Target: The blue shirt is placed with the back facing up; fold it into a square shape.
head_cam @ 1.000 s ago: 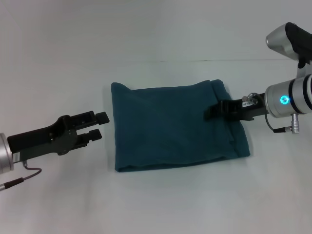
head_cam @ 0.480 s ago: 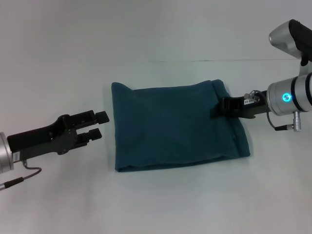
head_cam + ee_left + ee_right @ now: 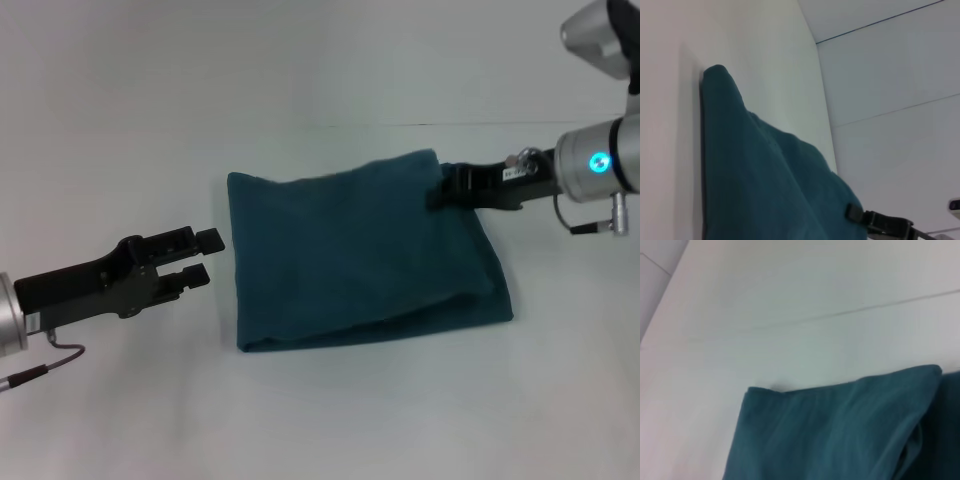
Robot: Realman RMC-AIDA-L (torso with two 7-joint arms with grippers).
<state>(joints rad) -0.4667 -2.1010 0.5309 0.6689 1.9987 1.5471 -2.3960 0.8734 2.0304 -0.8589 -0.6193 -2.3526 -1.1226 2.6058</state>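
- Blue shirt: folded into a rough rectangle, lying mid-table.
- Right gripper: at the shirt's far right corner, pinching the fabric, corner raised.
- Left gripper: just left of the shirt, apart from it, fingers parted, holding nothing.

The blue shirt lay folded into a rough square on the white table, with no lettering showing on its upper side and its far right corner lifted a little off the surface. The right gripper reached in from the right and sat at that raised corner, its dark fingers closed on the fabric's edge. The left gripper hung just beside the shirt's left edge without touching it, its two fingers parted and pointing toward the cloth.
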